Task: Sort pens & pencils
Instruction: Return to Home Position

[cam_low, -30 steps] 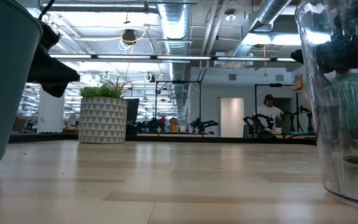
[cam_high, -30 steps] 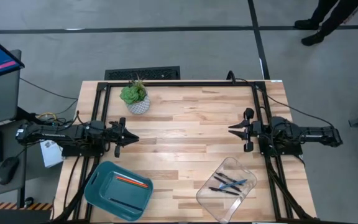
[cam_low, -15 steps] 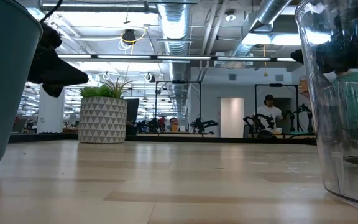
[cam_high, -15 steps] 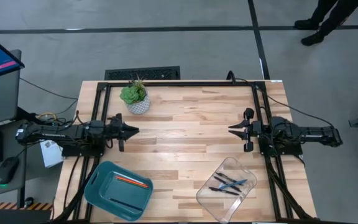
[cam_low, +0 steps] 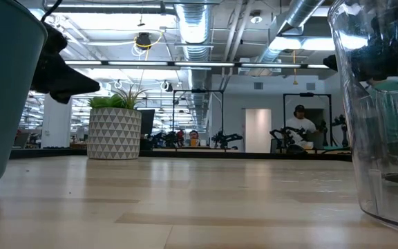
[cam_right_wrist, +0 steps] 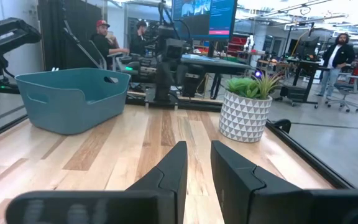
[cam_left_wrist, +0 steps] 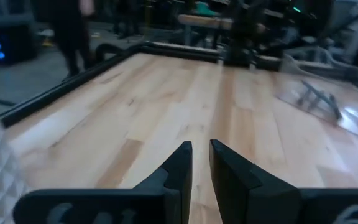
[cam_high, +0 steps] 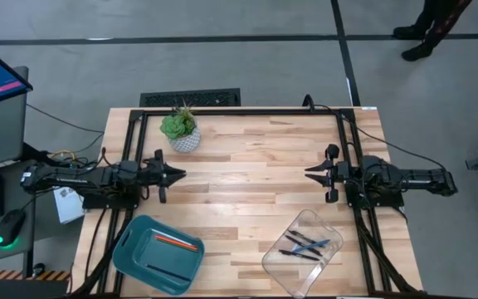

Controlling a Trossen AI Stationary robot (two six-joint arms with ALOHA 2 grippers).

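Wood table (cam_high: 247, 191): pens (cam_high: 305, 245), pencils (cam_high: 177, 242) binned. Left gripper (cam_high: 181, 174) shut, right gripper (cam_high: 307, 173) part open, both empty. Only risk: sloppy homing swing clipping plant (cam_high: 180, 129).

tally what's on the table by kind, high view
Pencils: 3 showing
Pens: 3 showing
Bins: 2, blue bin and clear bin
Plant: 1
Total: 9

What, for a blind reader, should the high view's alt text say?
Pencils lie in a teal bin and pens in a clear bin on a table. The left tool, shut, and right tool, part open, rest at opposite sides.
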